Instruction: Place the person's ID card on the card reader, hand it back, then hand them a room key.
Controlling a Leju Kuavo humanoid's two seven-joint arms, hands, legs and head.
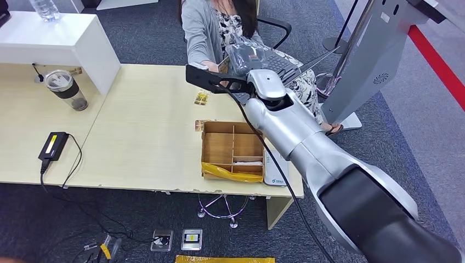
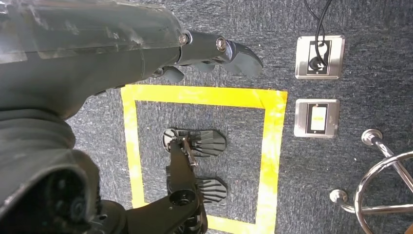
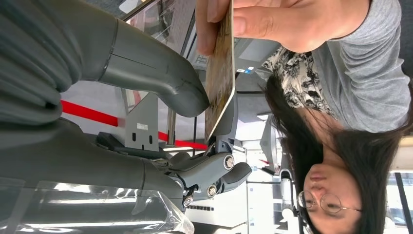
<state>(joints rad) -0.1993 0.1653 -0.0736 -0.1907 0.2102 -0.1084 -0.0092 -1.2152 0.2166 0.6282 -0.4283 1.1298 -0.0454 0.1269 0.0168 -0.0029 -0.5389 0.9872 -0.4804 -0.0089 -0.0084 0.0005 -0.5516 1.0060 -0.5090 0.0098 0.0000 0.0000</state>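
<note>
Pale wood makes up the table point(image 1: 142, 142) in front of us. At its left end we see a cup point(image 1: 67, 89) with a lid, and nearer us a black power adapter point(image 1: 53, 146) with a yellow strip, its cable trailing off the edge. Right of centre sits a cardboard box point(image 1: 232, 150) with dividers, yellow tape across its near wall.

Our right arm stretches over the table's far edge toward a seated person point(image 1: 211, 27) in a grey cardigan. In the right wrist view our right hand point(image 3: 195, 112) has its thumb point(image 3: 160, 80) pressed on one face of the card point(image 3: 220, 73) and a dark finger behind the other, so the card is pinched. The person's hand point(image 3: 253, 22) holds the card's other end as well.

Our left hand point(image 2: 214, 53) hangs over the grey carpet, above a square of yellow tape point(image 2: 202, 95); its fingers are slightly curled and hold nothing.
</note>
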